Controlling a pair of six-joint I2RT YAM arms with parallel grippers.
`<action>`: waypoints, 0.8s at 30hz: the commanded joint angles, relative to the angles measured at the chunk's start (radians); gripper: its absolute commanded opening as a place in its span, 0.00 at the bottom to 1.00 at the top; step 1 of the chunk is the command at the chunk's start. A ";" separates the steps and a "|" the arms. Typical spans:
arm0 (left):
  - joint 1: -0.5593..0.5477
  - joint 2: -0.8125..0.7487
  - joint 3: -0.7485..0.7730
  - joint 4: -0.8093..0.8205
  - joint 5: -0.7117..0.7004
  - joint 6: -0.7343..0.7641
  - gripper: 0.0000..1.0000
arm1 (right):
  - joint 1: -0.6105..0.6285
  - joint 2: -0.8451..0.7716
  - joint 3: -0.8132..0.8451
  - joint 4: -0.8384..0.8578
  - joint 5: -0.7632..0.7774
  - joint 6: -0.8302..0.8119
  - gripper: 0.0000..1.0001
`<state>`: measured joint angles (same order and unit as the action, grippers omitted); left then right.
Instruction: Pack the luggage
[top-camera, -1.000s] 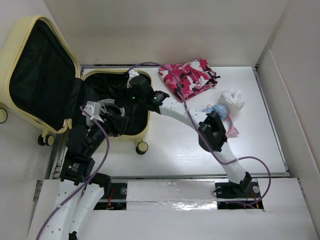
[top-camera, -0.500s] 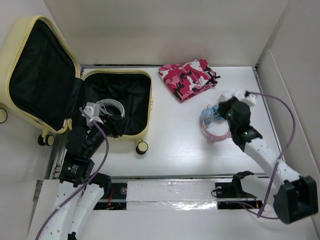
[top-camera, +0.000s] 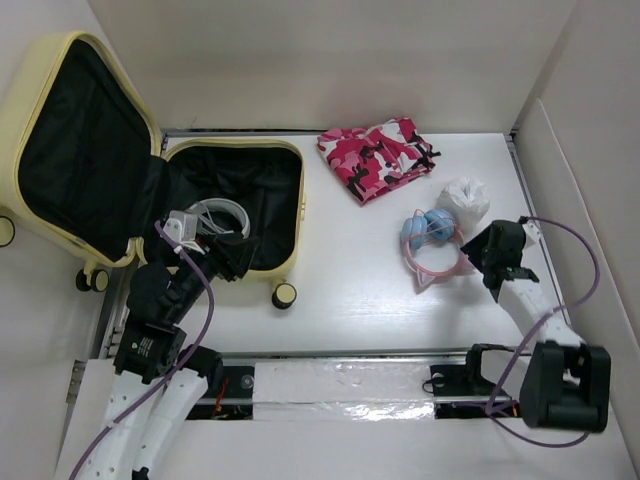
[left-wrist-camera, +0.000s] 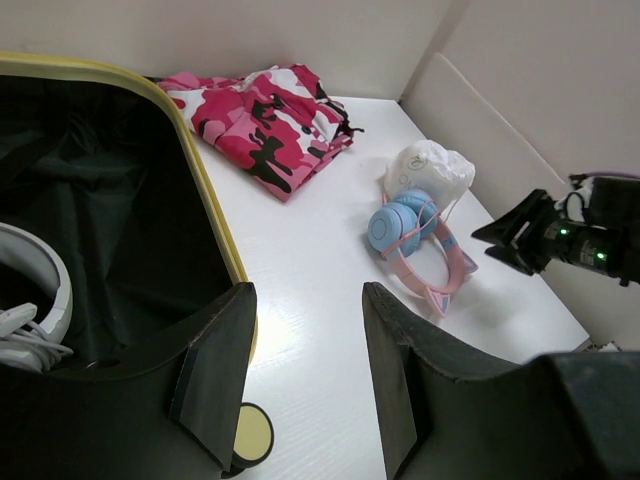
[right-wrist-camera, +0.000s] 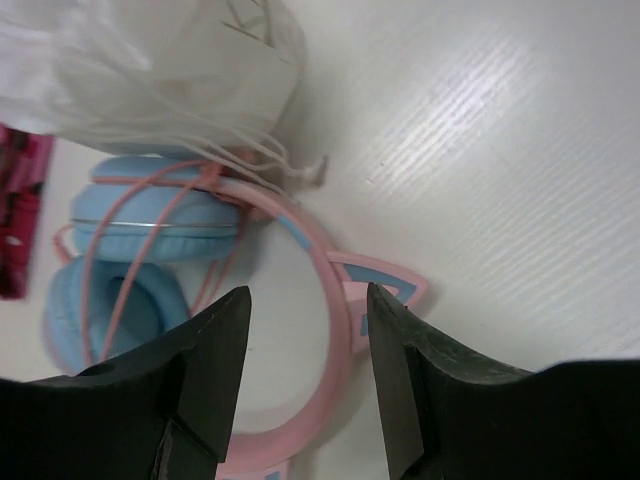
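Note:
The pale yellow luggage (top-camera: 291, 215) lies open at the left, lid raised, black lining showing; its rim also shows in the left wrist view (left-wrist-camera: 207, 195). White headphones (top-camera: 218, 214) lie inside it. My left gripper (top-camera: 234, 258) is open and empty over the suitcase's front edge, near a wheel (left-wrist-camera: 250, 436). My right gripper (top-camera: 473, 248) is open and empty, its jaws above and to the right of the band of pink-and-blue cat-ear headphones (right-wrist-camera: 335, 300) on the table, not touching it. Pink camouflage clothing (top-camera: 378, 157) lies at the back.
A white plastic bag (top-camera: 466, 199) sits just behind the cat-ear headphones (top-camera: 432, 245), against their blue ear cups (right-wrist-camera: 150, 215). White walls enclose the table on the back and right. A suitcase wheel (top-camera: 284, 295) juts onto the table in front.
My right arm has swung from inside the suitcase to the right side and come down beside the cat-ear headphones. My left gripper has drawn back slightly.

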<state>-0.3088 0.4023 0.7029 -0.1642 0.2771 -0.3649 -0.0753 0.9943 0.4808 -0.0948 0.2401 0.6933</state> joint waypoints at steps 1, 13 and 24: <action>-0.010 -0.016 0.037 0.028 -0.016 -0.003 0.44 | -0.050 0.150 0.105 0.023 -0.123 -0.060 0.55; -0.038 -0.040 0.041 0.015 -0.035 0.001 0.44 | -0.052 0.463 0.249 0.003 -0.300 -0.155 0.55; -0.056 -0.091 0.050 -0.003 -0.079 0.001 0.44 | 0.040 0.509 0.289 -0.097 -0.300 -0.181 0.07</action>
<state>-0.3557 0.3332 0.7059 -0.1879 0.2222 -0.3645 -0.0635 1.5204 0.7319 -0.1482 -0.0490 0.5293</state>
